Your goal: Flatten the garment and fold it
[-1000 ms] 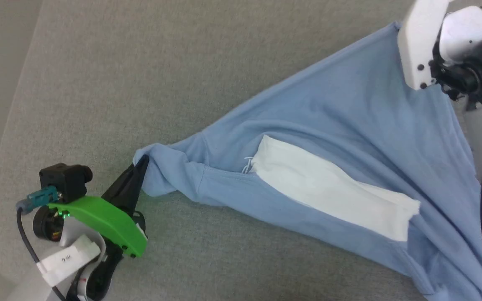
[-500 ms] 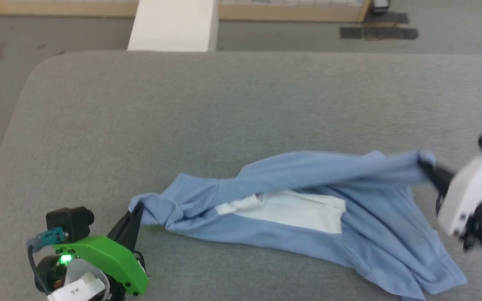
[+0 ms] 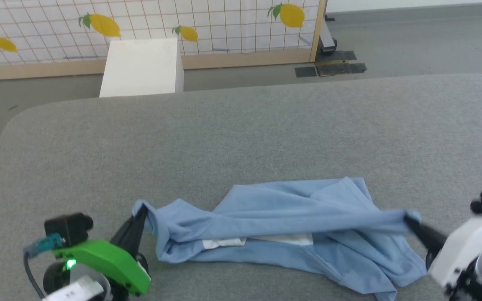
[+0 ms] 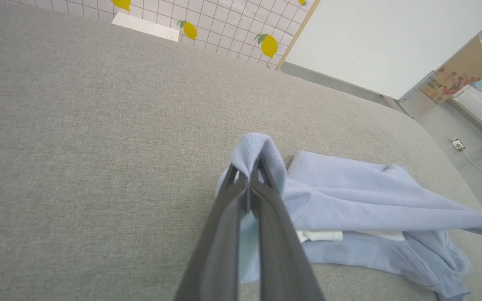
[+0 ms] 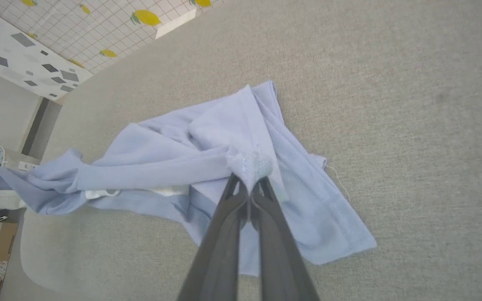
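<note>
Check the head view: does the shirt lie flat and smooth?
No, the shirt lies bunched in folds, its ends pinched by the left hand and the right hand.

A grey woven-fabric tabletop with rounded corners [image 3: 241, 125] lies in front. Beyond it, on a grey floor [image 3: 412, 37], stand a white rectangular block [image 3: 140, 67] and a wood-framed white grid screen printed with yellow lemons [image 3: 224, 29].

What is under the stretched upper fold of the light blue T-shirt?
Under the fold of the light blue soft cotton T-shirt, a narrow strip of its white fabric panel peeks out. The rest of the panel is covered, as is the grey cloth table beneath.
</note>
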Available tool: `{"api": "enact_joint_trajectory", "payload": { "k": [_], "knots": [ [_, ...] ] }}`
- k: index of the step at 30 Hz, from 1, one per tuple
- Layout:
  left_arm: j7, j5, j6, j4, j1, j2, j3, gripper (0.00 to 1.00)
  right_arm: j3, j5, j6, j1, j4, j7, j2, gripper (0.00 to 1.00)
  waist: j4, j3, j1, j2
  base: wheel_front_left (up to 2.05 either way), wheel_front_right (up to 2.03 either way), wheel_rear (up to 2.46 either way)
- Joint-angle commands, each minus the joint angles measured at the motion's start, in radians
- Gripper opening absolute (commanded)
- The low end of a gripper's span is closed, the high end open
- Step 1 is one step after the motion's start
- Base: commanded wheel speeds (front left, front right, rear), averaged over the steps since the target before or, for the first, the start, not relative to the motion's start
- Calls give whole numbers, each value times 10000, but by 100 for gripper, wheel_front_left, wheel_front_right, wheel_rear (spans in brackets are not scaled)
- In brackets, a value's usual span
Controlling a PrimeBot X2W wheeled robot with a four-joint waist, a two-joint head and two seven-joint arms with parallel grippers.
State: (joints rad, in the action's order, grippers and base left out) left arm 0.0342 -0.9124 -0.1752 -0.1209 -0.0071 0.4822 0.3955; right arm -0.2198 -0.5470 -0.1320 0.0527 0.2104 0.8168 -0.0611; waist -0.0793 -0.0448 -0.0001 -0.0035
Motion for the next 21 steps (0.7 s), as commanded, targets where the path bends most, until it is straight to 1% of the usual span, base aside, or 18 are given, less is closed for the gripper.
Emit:
{"api": "enact_joint_trajectory", "payload": {
  "k": [1, 5, 8, 12, 16, 21],
  "knots": [
    [-45, -105, 139, -36, -347, 10, -145, 0, -9, -118, 13, -518, 131, -31, -96, 0, -86, 136, 1, 35, 0, 0, 0],
    [246, -128, 550, -269, -1649, 269, -359, 0, -185, -465, 13, -2021, 249, 402, -763, 0, -74, 310, 1, 35, 0, 0, 0],
    [792, 200, 848, -264, -3237, 588, -295, 0, -494, -655, 13, -3349, 236, 1004, -1499, 0, 39, 500, 1, 35, 0, 0, 0],
    [1295, 552, 1163, 60, -5247, 596, -146, 0, -861, -640, 13, -4649, 240, 1655, -2257, 0, 142, 629, 1, 35, 0, 0, 0],
    [1604, 855, 1383, 489, -6962, 503, -63, 0, -1045, -698, 13, -5672, 88, 2190, -2661, 0, 154, 724, 1, 35, 0, 0, 0],
    [1824, 1058, 1496, 1153, -8508, 493, -171, 0, -1136, -690, 13, -6532, -93, 2624, -2856, 0, 106, 736, 1, 35, 0, 0, 0]
  ]
}}
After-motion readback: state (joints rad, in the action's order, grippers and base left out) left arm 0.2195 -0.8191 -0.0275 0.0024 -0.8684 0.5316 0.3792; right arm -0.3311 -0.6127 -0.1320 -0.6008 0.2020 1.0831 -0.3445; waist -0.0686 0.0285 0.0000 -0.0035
